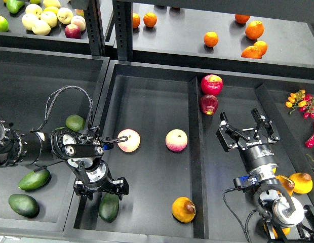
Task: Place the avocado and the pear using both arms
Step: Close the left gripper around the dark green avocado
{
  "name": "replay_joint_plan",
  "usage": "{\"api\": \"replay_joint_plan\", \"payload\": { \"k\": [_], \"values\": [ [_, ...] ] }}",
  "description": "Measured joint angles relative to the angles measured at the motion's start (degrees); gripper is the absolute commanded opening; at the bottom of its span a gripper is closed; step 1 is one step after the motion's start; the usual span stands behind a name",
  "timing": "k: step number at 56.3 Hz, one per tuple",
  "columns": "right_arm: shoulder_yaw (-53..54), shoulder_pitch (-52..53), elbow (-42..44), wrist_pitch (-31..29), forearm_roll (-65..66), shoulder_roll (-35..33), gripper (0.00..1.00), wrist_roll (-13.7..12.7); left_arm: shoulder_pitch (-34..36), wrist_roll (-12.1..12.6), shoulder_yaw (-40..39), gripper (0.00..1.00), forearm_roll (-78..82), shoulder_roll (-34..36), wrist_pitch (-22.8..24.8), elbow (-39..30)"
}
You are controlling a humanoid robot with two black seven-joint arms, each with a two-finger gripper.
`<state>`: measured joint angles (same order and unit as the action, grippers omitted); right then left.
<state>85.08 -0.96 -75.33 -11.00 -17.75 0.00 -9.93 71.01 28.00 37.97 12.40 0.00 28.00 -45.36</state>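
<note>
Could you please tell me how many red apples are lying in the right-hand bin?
2: one red apple at the bin's far left corner, and a darker red apple just in front, touching it. None seems hidden.

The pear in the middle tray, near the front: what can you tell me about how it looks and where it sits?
The pear is plump and yellow-orange, with a reddish-brown blotch on its right side and smooth, slightly shiny skin. It lies on the dark floor of the middle tray, near the front and close to the divider on the right. Nothing touches it; both hands are clear of it.
</note>
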Motion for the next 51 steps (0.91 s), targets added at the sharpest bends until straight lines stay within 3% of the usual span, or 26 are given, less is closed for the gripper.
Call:
{"api": "replay_joint_plan", "payload": {
  "k": [51],
  "values": [
    [0.0, 0.0, 0.1, 0.0, 0.0, 0.0, 1.00, 0.0, -4.1, 0.0, -1.0, 0.95, 0.0, 0.0, 0.0, 3.5]
  ]
}}
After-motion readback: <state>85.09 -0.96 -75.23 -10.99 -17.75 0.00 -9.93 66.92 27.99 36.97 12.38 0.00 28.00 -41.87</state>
